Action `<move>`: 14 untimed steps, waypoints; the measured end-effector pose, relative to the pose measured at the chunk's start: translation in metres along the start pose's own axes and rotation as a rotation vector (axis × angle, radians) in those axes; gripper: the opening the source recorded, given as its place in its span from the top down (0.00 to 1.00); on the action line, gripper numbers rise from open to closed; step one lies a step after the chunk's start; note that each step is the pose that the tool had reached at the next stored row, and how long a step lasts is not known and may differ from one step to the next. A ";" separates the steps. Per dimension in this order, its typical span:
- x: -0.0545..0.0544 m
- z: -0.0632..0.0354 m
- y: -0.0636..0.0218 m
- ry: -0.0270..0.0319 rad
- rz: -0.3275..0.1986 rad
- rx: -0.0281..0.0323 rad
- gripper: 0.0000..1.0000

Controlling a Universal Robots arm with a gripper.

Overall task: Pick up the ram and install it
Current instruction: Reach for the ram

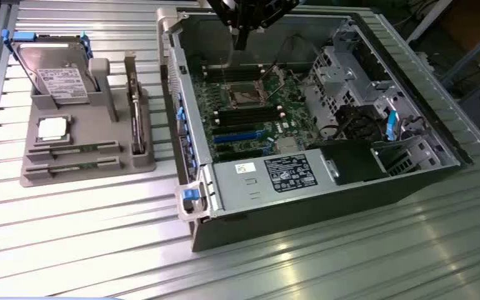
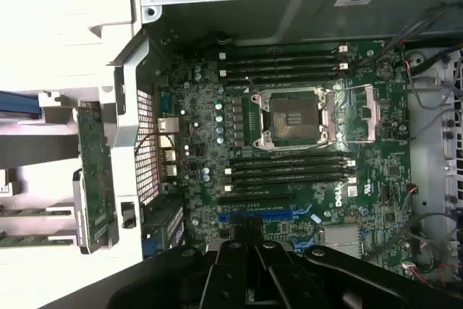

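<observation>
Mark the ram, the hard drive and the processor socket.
ram [image 2: 92, 168], wrist view, middle of the green board
hard drive [image 1: 60, 80], exterior view, white label
processor socket [image 2: 293, 117], wrist view, centre of the socket

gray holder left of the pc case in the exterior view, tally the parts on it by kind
hard drive: 1
processor: 1
ram sticks: 2
expansion card: 1
total: 5

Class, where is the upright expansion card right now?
The expansion card stands on edge in the grey holder on the exterior view's left, between the hard drive and the computer case.
</observation>
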State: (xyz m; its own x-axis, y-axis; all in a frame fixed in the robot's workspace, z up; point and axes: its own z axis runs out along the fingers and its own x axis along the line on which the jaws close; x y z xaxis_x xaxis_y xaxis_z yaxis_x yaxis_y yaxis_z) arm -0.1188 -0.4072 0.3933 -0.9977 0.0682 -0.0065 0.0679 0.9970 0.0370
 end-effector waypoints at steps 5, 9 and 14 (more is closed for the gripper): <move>0.001 0.0000 -0.0001 -0.0001 0.000 -0.0001 0.89; 0.011 -0.0001 -0.0008 0.0000 0.000 0.0000 0.89; 0.068 -0.0006 -0.0045 -0.0001 0.000 -0.0001 0.89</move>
State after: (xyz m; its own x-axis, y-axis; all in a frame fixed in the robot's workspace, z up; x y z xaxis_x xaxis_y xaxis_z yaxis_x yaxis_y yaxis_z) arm -0.1869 -0.4071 0.3932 -0.9977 0.0681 -0.0065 0.0678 0.9970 0.0371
